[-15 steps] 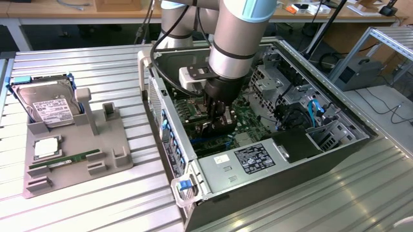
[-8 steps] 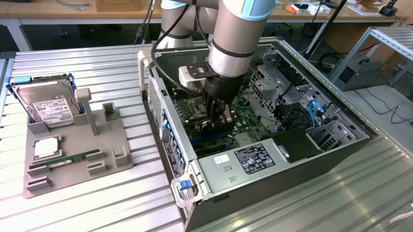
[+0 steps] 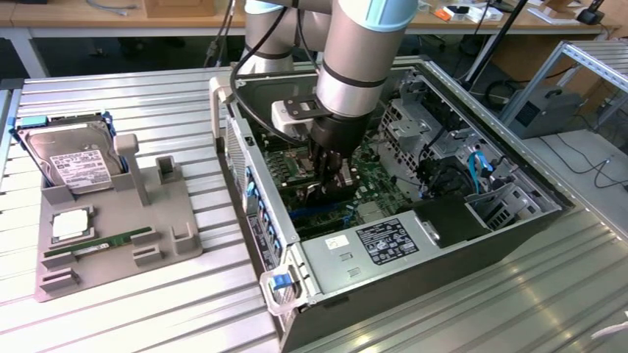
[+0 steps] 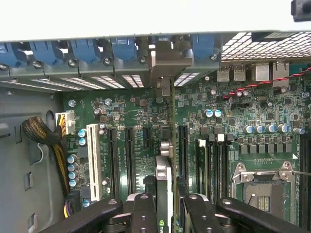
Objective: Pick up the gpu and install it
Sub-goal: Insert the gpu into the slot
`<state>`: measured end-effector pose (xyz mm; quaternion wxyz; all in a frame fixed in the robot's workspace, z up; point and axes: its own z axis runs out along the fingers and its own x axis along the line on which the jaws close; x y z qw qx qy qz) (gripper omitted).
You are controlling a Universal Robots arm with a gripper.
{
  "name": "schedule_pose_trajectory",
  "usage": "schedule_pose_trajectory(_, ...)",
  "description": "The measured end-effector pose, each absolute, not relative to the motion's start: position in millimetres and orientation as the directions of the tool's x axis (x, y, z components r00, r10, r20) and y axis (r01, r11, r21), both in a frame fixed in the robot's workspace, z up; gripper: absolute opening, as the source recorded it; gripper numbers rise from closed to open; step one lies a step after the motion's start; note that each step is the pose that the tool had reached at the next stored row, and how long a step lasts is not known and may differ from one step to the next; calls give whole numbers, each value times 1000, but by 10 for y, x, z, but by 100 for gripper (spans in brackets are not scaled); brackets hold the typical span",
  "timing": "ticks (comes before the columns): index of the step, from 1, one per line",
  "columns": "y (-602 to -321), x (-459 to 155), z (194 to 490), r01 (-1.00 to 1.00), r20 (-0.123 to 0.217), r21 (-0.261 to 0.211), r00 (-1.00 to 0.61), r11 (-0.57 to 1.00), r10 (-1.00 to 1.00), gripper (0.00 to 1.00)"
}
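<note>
Seen edge-on in the wrist view, the gpu [image 4: 164,177] is a thin card standing upright over the green motherboard [image 4: 131,111], between two dark expansion slots. Its silvery bracket [image 4: 165,63] reaches the rear wall of the case, among the blue slot latches [image 4: 73,51]. My gripper [image 4: 167,213] is shut on the card, a black finger on each side of it. In the exterior view the gripper [image 3: 331,176] reaches down into the open computer case [image 3: 294,287], and the dark gpu [image 3: 319,193] hangs below it, close to the board.
On the exterior view's left, a grey holder [image 3: 118,243] carries a hard drive [image 3: 73,158], a green memory stick [image 3: 98,246] and a small square chip [image 3: 70,223]. Inside the case are a CPU socket [image 4: 265,187], a braided cable bundle [image 4: 48,141] and a labelled power supply [image 3: 387,239].
</note>
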<state>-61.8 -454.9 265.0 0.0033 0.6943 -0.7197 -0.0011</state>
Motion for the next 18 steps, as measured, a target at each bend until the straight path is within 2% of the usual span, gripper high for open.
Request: schedule_pose_trajectory(18, -4550, -609, 2598, -999, 10, 6, -34, 34, -999, 27)
